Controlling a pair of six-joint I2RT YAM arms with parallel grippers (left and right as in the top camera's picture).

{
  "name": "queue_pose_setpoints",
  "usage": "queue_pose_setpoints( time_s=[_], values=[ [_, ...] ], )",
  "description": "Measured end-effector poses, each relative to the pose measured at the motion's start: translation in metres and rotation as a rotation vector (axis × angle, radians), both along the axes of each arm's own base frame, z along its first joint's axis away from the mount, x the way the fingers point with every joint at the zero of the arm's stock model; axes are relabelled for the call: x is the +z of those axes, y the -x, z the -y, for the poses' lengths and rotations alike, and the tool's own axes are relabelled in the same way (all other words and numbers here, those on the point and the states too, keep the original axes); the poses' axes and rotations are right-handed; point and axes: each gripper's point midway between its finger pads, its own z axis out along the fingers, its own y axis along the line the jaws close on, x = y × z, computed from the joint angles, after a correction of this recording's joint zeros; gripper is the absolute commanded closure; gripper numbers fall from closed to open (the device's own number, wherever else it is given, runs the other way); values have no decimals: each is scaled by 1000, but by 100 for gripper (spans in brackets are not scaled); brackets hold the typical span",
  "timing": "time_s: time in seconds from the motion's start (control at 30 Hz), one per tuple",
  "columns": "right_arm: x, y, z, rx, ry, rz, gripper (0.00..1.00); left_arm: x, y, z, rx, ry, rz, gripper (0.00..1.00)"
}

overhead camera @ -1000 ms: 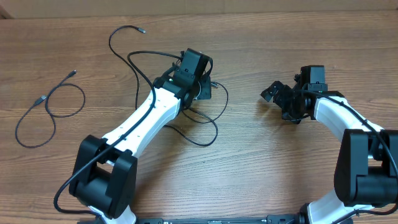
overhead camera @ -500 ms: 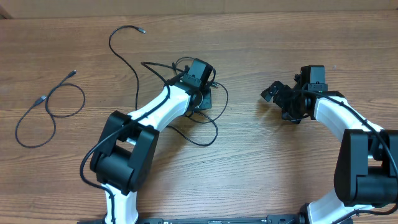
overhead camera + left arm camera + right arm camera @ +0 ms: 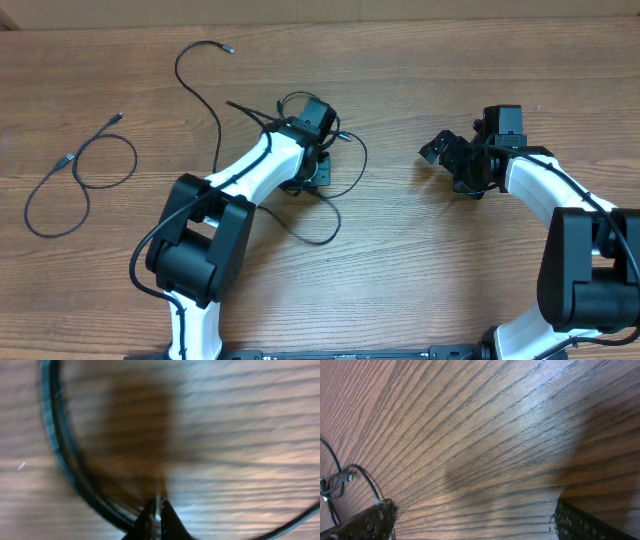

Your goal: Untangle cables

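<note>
Left arm reached over tangled thin black cables (image 3: 178, 65), left gripper (image 3: 158, 512) pinched together, previously parted; right gripper (image 3: 472, 517) gaped, unmoved.

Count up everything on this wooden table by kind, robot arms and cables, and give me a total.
White-and-black robot arms: 2
Thin black cable lying apart in a loop, at the far left: 1
Tangled bunch of thin black cables, mid-table: 1 bunch; its strands cannot be counted apart
Total: 4
</note>
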Motion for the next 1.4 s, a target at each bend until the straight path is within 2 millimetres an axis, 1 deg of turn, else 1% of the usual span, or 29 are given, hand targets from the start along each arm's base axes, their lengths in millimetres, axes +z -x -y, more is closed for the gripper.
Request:
queue_pose_setpoints(
  time_s=[0.03, 0.1, 0.13, 0.17, 0.23, 0.27, 0.4, 0.47, 0.5, 0.6, 0.67, 0.83, 0.9, 0.97, 1.0, 1.13, 1.4],
  values=[
    [0, 0, 0, 0, 0, 0, 0, 0, 6, -5, 6, -5, -38, 96],
    [0, 0, 0, 0, 0, 1, 0, 1, 12, -12, 8, 0, -93, 95],
    [0, 0, 0, 0, 0, 0, 0, 3, 12, -13, 8, 8, -114, 94],
    [0, 0, 0, 0, 0, 0, 0, 9, 9, -12, 8, 24, -124, 90],
    [0, 0, 0, 0, 0, 1, 0, 24, -5, -7, 5, 63, -101, 67],
    [0, 0, 0, -1, 0, 0, 0, 34, -15, -4, 5, 84, -75, 64],
    [0, 0, 0, 0, 0, 0, 0, 70, -59, 10, -5, 153, 79, 59],
    [0, 0, 0, 0, 1, 1, 0, 79, -77, 13, -5, 160, 154, 58],
    [0, 0, 0, 0, 0, 1, 0, 80, -81, 12, -1, 150, 174, 58],
    [0, 0, 0, 0, 0, 0, 0, 81, -92, 3, 41, 102, 220, 56],
    [0, 0, 0, 0, 0, 0, 0, 78, -98, -3, 80, 68, 242, 55],
    [0, 0, 0, 0, 0, 0, 0, 54, -110, -14, 133, 2, 258, 57],
    [0, 0, 0, 0, 1, 0, 0, 46, -113, -15, 148, -7, 260, 58],
    [0, 0, 0, 0, 1, 0, 0, 42, -116, -15, 160, -10, 266, 59],
    [0, 0, 0, -1, 1, 0, 0, 41, -118, -15, 164, -9, 271, 60],
    [0, 0, 0, -1, 1, 0, 0, 39, -122, -15, 169, -11, 285, 60],
    [0, 0, 0, -1, 1, 0, 0, 30, -121, -16, 175, -23, 272, 59]
  ],
)
